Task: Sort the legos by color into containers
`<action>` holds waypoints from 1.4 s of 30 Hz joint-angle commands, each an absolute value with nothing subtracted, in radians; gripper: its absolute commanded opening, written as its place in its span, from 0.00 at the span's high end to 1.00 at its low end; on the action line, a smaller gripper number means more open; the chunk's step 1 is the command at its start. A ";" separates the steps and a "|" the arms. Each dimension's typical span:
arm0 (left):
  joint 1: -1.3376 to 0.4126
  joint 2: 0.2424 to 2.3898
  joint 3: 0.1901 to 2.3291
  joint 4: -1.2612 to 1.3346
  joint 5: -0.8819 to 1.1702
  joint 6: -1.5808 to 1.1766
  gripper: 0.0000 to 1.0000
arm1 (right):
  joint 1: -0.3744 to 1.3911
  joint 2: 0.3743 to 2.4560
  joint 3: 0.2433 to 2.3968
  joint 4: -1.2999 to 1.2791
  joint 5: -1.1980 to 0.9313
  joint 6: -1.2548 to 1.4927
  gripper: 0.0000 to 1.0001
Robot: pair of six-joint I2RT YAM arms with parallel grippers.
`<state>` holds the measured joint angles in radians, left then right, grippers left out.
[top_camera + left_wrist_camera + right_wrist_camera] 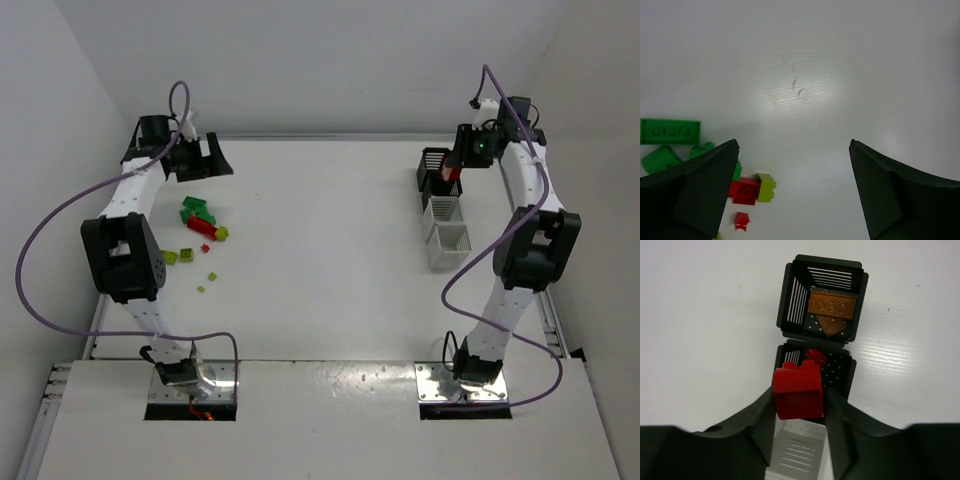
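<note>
Red lego (798, 390) being released from the right hand (800, 407) above a black container (841, 372) near the counter's (700, 315) far-right corner; left hand (794, 165) wide open, empty.

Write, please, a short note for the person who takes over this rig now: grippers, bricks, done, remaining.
Left gripper: open, empty, near the loose legos.
Right gripper: letting go of a red brick, above the second black bin, which holds one red piece.
Done: brown plates lie in the far black bin.
Left: finish releasing this brick, then sort the green, lime and red pile.
</note>
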<state>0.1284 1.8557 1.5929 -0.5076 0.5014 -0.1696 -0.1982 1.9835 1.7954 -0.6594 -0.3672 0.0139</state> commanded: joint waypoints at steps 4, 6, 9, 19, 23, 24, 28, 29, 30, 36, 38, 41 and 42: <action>0.083 1.789 1.660 -0.621 0.411 0.029 0.01 | -0.181 1.910 1.775 -0.650 -0.328 -0.034 0.41; 0.083 1.767 1.638 -0.598 0.329 0.028 0.01 | -0.181 1.910 1.775 -0.650 -0.328 -0.034 0.38; 0.096 1.723 1.582 -0.556 0.252 0.003 0.01 | -0.170 1.901 1.785 -0.650 -0.328 -0.044 0.35; 0.161 1.556 1.386 -0.557 0.339 0.102 0.01 | -0.026 1.827 1.907 -0.712 -0.293 -0.277 0.33; 0.150 1.555 1.321 -0.557 0.171 0.135 0.01 | 0.023 1.818 1.865 -0.684 -0.241 -0.341 0.32; 0.150 1.555 1.310 -0.557 0.141 0.135 0.01 | 0.032 1.818 1.865 -0.684 -0.241 -0.341 0.33; 0.172 1.592 1.263 -0.548 0.043 0.042 0.11 | 0.041 1.839 1.865 -0.684 -0.290 -0.289 0.33; 0.184 1.592 1.250 -0.548 0.043 -0.007 0.15 | 0.052 1.839 1.865 -0.684 -0.290 -0.278 0.33; 0.196 1.609 1.250 -0.548 0.061 -0.027 0.15 | 0.061 1.850 1.852 -0.684 -0.301 -0.269 0.33; 0.232 1.689 1.239 -0.529 0.185 -0.196 0.19 | 0.090 1.850 1.841 -0.664 -0.301 -0.253 0.33; 0.261 1.710 1.230 -0.517 0.208 -0.269 0.19 | 0.091 1.859 1.841 -0.664 -0.301 -0.253 0.33; 0.290 1.755 1.230 -0.496 0.258 -0.352 0.19 | 0.100 1.859 1.841 -0.664 -0.290 -0.253 0.33; 0.299 1.755 1.230 -0.495 0.258 -0.371 0.19 | 0.110 1.859 1.832 -0.664 -0.290 -0.253 0.33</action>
